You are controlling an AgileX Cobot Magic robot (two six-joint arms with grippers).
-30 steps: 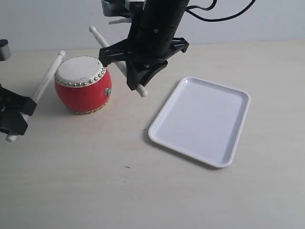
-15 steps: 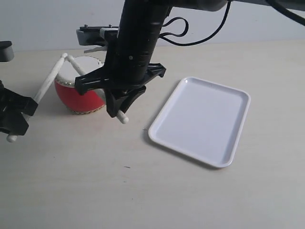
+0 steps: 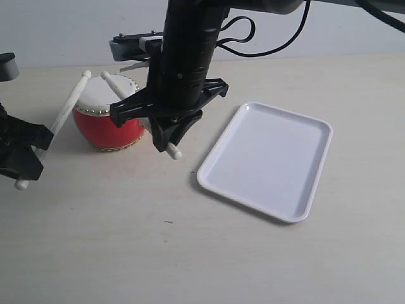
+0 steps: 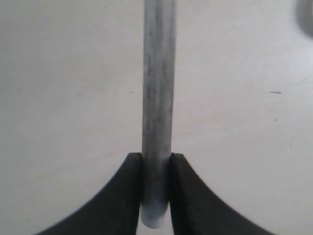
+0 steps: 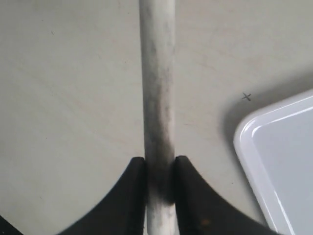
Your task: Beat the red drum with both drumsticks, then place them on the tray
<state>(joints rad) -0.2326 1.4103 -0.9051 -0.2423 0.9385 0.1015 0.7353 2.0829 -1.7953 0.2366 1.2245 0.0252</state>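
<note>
The red drum (image 3: 109, 126) stands on the surface (image 3: 126, 240), left of the tray (image 3: 266, 158) and apart from it; the left stick (image 3: 63, 114) and the right stick (image 3: 118, 90) angle in over its cream skin (image 3: 100, 96), tips close together; whether either touches I cannot tell. The left jaws pinch the left stick near its butt, the right jaws the right stick likewise; short alternating dips onto the skin's middle should serve best, with the clamp firm so neither stick pivots and the tips kept from clashing.
</note>
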